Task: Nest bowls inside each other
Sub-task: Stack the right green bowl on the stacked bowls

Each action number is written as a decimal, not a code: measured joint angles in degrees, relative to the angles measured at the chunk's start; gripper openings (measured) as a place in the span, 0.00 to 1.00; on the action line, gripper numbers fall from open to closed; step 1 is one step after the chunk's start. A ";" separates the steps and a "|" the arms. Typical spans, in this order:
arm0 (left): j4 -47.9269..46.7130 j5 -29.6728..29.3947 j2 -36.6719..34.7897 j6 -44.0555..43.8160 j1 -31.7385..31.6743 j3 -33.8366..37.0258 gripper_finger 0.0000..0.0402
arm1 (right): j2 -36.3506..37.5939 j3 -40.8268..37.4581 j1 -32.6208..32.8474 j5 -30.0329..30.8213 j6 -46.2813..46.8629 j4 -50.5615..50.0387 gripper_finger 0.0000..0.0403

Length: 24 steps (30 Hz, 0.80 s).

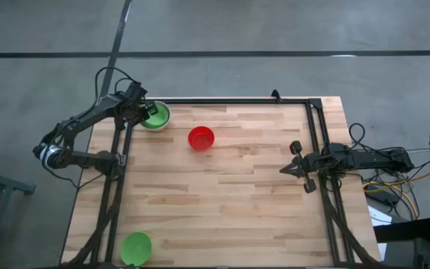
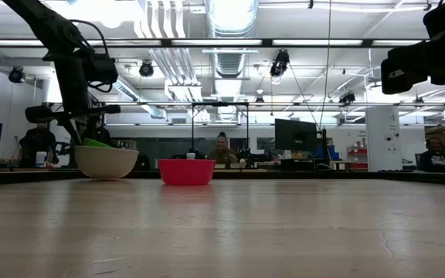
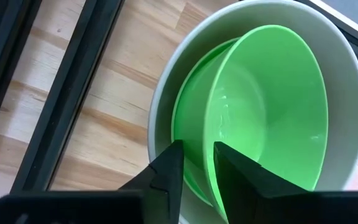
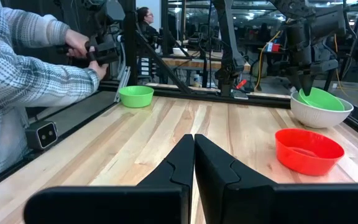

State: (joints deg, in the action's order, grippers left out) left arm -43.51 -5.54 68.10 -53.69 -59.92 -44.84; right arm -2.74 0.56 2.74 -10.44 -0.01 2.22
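High view: left gripper (image 1: 146,112) sits over the grey-white bowl (image 1: 160,122) at the table's (image 1: 230,202) far left corner, with green showing inside that bowl. Red bowl (image 1: 201,138) stands just beside the grey-white bowl, apart from it, empty. A lone green bowl (image 1: 136,247) stands well apart at the near left edge. Right gripper (image 1: 298,167) waits near the table's right edge, holding nothing. Low view: grey-white bowl (image 2: 107,161) upright, a green rim (image 2: 96,143) tilted above its lip under the left gripper; red bowl (image 2: 186,171) beside it. Left wrist view: fingers (image 3: 166,180) narrow, pinching the rim of a tilted green bowl (image 3: 272,106); a 2nd green bowl (image 3: 188,118) lies under it, both inside the grey-white bowl (image 3: 347,81). Right wrist view: right fingers (image 4: 179,163) pressed together, nothing between. A person's hands (image 4: 86,53) hold a device beyond the lone green bowl (image 4: 135,96).
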 joint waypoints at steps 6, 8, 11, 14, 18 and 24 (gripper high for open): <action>-0.29 0.47 -0.02 0.01 0.00 -0.11 0.21 | 0.01 0.00 0.01 0.00 0.00 0.00 0.02; -1.07 0.50 -0.04 0.69 0.00 -0.56 0.21 | 0.01 -0.01 0.00 0.00 0.00 0.00 0.02; -1.19 0.49 -0.07 1.41 -0.01 -1.31 0.21 | 0.01 -0.02 0.01 0.00 0.00 0.00 0.02; -1.40 0.50 -0.09 1.75 -0.01 -2.07 0.21 | 0.01 -0.01 0.01 0.00 0.00 0.00 0.02; -2.04 0.50 -0.09 2.25 0.00 -2.71 0.21 | 0.01 -0.02 0.00 0.00 0.00 0.00 0.02; -2.58 1.07 -0.11 1.55 -0.02 -2.84 0.26 | 0.01 -0.02 0.01 0.00 0.00 0.00 0.02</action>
State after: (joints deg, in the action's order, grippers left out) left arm -46.09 -4.47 67.99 -52.14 -59.94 -47.68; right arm -2.72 0.54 2.74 -10.44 -0.01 2.22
